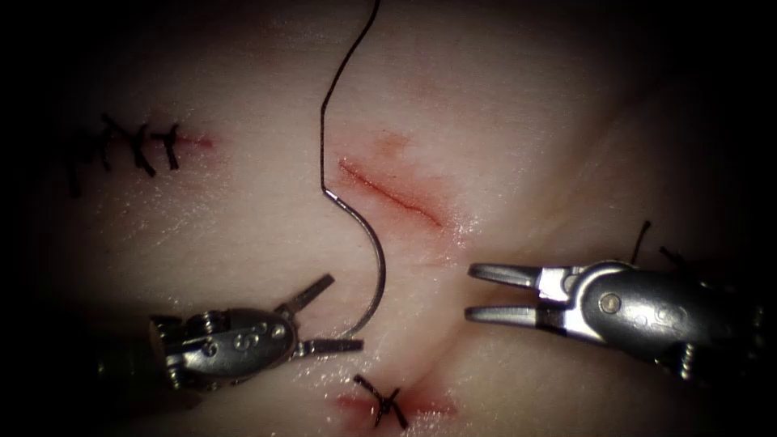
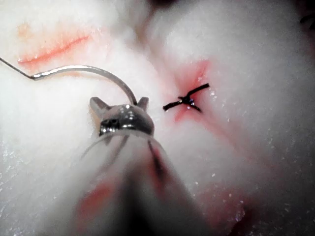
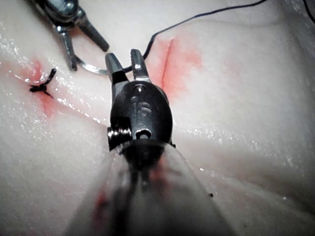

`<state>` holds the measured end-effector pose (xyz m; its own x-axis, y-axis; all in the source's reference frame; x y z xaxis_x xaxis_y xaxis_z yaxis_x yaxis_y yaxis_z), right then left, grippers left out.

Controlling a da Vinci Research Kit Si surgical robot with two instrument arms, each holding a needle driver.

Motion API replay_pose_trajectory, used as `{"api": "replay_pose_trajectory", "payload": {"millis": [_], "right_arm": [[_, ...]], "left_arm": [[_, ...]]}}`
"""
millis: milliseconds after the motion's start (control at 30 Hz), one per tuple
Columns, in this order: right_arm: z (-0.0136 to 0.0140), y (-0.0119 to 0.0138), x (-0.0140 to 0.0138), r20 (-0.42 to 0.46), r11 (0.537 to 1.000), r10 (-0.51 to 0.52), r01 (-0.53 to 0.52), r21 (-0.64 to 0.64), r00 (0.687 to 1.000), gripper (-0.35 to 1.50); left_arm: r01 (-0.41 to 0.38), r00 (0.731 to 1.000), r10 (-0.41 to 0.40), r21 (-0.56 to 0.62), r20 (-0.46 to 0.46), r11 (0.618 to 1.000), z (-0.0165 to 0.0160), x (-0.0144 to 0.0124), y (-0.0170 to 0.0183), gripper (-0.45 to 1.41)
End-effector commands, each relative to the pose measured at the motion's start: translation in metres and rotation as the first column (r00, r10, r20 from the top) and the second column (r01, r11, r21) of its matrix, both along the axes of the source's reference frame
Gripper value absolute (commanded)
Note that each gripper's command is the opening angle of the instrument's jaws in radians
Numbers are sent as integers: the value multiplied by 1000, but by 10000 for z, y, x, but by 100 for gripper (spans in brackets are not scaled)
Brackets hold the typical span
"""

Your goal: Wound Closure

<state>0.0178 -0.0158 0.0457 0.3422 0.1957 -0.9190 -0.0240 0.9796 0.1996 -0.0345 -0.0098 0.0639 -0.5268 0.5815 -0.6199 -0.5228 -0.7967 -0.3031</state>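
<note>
The curved needle [image 1: 379, 267] lies on the tissue [image 1: 243, 218] just left of the cut [image 1: 392, 194], not in the tissue. Its thread [image 1: 336, 81] runs up from its upper end and out of view. My left tool [image 1: 345, 312] is at the lower left with its jaws open around the needle's lower end, which touches the lower jaw. In the left wrist view the needle [image 2: 83, 69] arcs from the open left tool [image 2: 120, 103] towards the cut [image 2: 54, 49]. My right tool [image 1: 473, 293] is right of the needle, open and holding nothing, as the right wrist view [image 3: 125, 64] also shows.
A row of dark stitches [image 1: 133, 146] closes an older cut at the far left. A knotted stitch [image 1: 382, 400] with red fluid sits below the needle. Short cut thread ends [image 1: 643, 235] stick up behind the right tool. The left tool [image 3: 69, 22] shows in the right wrist view.
</note>
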Motion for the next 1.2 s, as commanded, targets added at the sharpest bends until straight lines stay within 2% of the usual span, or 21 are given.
{"api": "replay_pose_trajectory", "payload": {"millis": [33,200,267,500,600,633,667,800,867,1033,1133,1200], "right_arm": [[5,1,8,-3,1000,-1,1,-1,1000,21],[5,1,8,-2,1000,-1,1,-1,1000,21],[5,1,8,-2,1000,-1,1,-1,1000,21],[5,-1,8,-3,1000,-3,3,-8,1000,21],[5,-2,8,-3,1000,-1,1,-4,1000,18],[5,-2,8,-3,1000,2,-2,8,1000,1],[5,-3,8,-3,1000,6,-6,19,1000,-7],[3,-5,11,8,996,35,-35,85,999,-21],[0,-8,16,55,993,73,-77,89,996,-21],[-7,-10,28,84,981,136,-146,130,987,-9],[-8,-8,38,86,971,179,-191,146,980,21],[-9,-7,45,110,965,203,-218,145,973,48]], "left_arm": [[-3,1000,3,1,-1,1000,6,-6,-1,69],[-11,1000,11,9,-11,1000,7,-7,-3,62],[-20,1000,20,1,-13,1000,7,-8,-4,51],[-67,998,66,-35,-21,997,6,-8,-5,-42],[-81,997,80,-43,-20,996,4,-8,-3,-45],[-81,997,80,-42,-20,996,3,-8,-3,-45],[-85,996,84,-45,-21,995,2,-8,-3,-45],[-109,994,107,-58,-25,992,-5,-9,1,-45],[-114,993,113,-79,-19,990,-10,-9,3,-45],[-118,993,111,-195,-46,974,-29,-12,10,-45],[-119,992,103,-242,-77,963,-39,-15,12,-45],[-130,989,105,-271,-103,954,-45,-17,13,-45]]}}
